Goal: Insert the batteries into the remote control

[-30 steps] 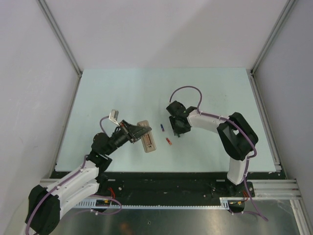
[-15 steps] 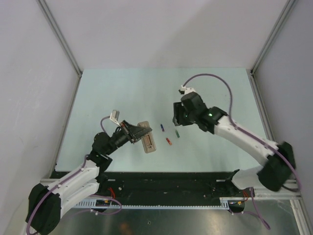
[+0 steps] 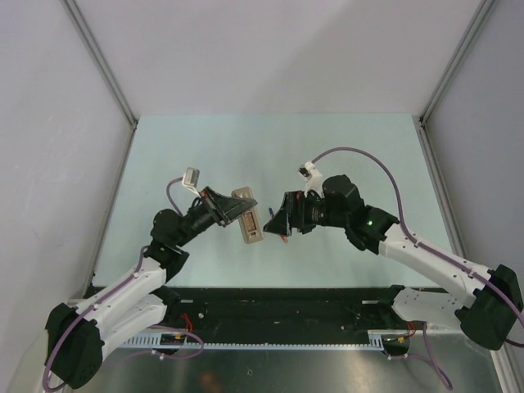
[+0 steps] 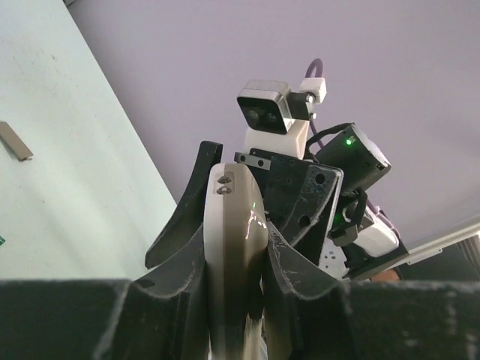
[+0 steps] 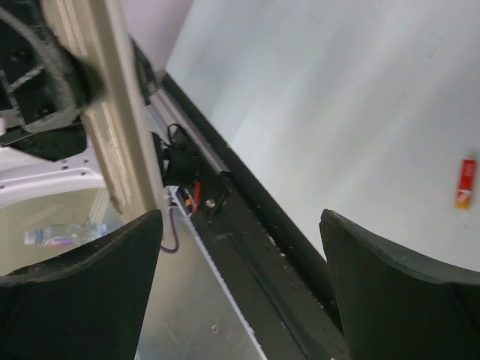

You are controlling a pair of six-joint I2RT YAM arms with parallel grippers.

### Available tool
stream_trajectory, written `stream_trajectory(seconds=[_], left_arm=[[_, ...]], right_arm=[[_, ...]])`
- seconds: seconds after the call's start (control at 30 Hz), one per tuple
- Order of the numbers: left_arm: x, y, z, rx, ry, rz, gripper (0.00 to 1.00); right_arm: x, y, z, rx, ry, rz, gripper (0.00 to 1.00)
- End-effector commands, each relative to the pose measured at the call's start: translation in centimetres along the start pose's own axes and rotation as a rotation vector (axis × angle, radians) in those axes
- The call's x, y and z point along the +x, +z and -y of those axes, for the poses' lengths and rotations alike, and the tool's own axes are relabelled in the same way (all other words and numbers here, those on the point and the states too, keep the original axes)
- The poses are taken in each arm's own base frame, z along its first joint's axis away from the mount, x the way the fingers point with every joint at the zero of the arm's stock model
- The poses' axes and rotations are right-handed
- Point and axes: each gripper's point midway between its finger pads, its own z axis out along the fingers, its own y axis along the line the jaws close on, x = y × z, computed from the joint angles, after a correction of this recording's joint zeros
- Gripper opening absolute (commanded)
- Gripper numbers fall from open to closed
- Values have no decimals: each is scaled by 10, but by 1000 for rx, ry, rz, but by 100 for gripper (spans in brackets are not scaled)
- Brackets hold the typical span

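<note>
The left arm starts at the near left corner and slants up and inward. It bends at the elbow so that its wrist points right, toward the middle of the desk (image 3: 205,147). The left tool (image 3: 232,206) is clamped on the remote control (image 3: 250,223), gripping it by the farther end. The left wrist view shows the handset edge-on, pinched between the two dark fingers (image 4: 180,232). The remote control is tilted with its free end toward the near edge, and it looks to be lifted off the desk.

The right arm starts at the near right corner and stretches low and leftward, its forearm nearly level. The right tool (image 3: 282,223) faces the remote control and stands just beside its free end. Whether they touch cannot be told. Its jaws are spread wide with nothing between them, as the right wrist view shows.

A red battery (image 5: 465,182) lies on the desk, off to one side of the right tool.

Farther out, a small flat grey cover piece (image 4: 15,140) lies on the desk, well apart from both tools.
</note>
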Motion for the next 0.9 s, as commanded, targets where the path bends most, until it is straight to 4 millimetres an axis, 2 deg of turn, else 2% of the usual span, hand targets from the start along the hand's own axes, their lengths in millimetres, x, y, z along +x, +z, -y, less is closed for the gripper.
stream_trajectory(seconds=[0.0,0.2,0.3,0.37,0.4,0.47,0.5,0.57,0.6,0.67,0.87], left_arm=[[-7,3,25,77,69,-4,0],[-5,1,27,86,76,-12,0],[-6,1,28,89,74,-8,0],[-6,1,31,97,77,-13,1],[-5,1,31,98,77,-16,3],[-5,1,33,102,82,-22,13],[-5,1,34,105,81,-25,16],[-3,2,32,100,77,-36,27],[-1,2,33,105,80,-47,30],[0,4,32,105,84,-63,39],[12,8,35,134,109,-176,58]], right_arm=[[-19,2,-53,-233,-33,75,89],[-17,11,-74,-329,-33,63,82],[-12,16,-75,-344,-24,39,77],[-6,21,-70,-333,-21,14,63],[-4,22,-69,-333,-21,1,51],[-1,23,-68,-339,-24,-15,39],[-1,22,-69,-345,-27,-19,29],[0,20,-70,-358,-35,-25,19],[0,20,-70,-359,-35,-23,9],[-4,16,-70,-372,-39,-21,0],[-8,4,-68,-389,-58,-68,0]])
